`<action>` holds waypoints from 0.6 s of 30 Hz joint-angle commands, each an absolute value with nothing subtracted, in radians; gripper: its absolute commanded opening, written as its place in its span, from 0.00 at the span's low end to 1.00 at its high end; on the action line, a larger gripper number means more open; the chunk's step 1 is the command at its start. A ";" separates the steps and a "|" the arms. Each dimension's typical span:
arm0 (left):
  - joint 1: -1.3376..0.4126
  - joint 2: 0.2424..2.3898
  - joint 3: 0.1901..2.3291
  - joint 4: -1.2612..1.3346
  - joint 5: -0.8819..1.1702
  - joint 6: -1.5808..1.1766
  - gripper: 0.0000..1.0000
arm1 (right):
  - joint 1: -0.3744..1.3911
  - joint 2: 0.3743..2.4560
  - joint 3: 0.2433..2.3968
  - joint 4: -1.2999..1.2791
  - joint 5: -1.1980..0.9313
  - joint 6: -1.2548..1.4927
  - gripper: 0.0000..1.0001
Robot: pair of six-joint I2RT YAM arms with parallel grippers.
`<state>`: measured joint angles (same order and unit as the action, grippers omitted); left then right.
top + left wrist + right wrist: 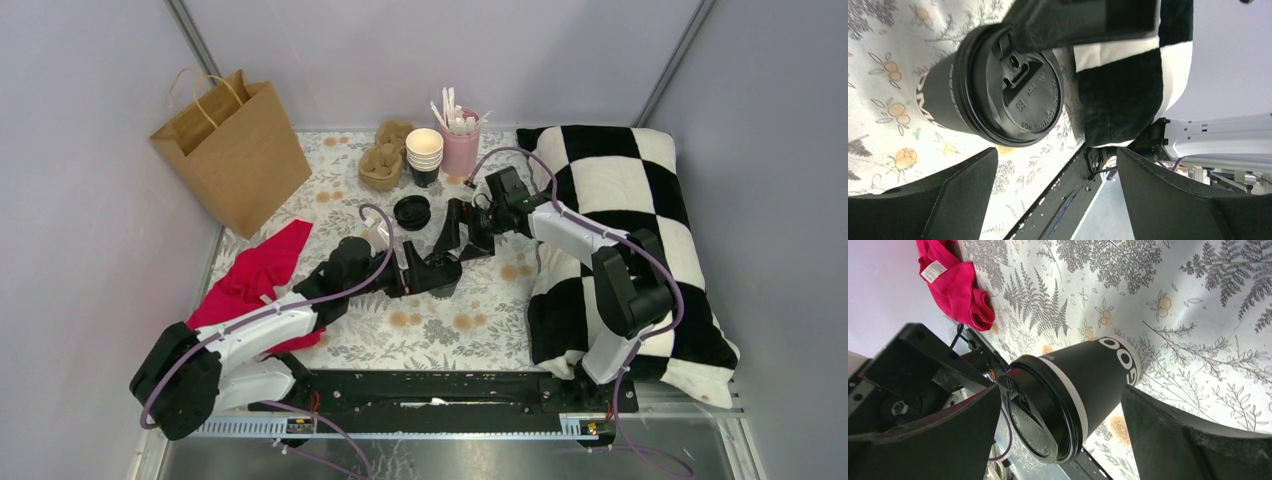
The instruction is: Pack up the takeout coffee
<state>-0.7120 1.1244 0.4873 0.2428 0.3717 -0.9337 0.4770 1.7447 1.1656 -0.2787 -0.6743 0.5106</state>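
Observation:
The takeout coffee (442, 272) is a black paper cup with a black lid, standing on the floral cloth at mid-table. In the right wrist view the coffee (1073, 390) sits between my right gripper's (1060, 390) wide-open fingers; one finger overlaps the lid's edge, and the other stands close beside the cup wall. In the top view my right gripper (462, 235) reaches it from behind. My left gripper (1058, 200) is open and empty, and the coffee (1008, 90) lies just beyond its tips. In the top view the left gripper (412, 265) is at the cup's left.
A brown paper bag (235, 150) stands at the back left. A cardboard cup carrier (385, 155), a stack of lidless cups (424, 155), a pink cup of stirrers (460, 145) and a stack of loose lids (412, 212) are behind. A red cloth (262, 270) lies left, a checkered pillow (620, 240) right.

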 commanded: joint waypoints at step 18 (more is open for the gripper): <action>-0.600 1.309 0.500 0.354 0.454 -0.888 0.82 | 0.374 1.618 0.761 0.295 -1.029 0.773 0.75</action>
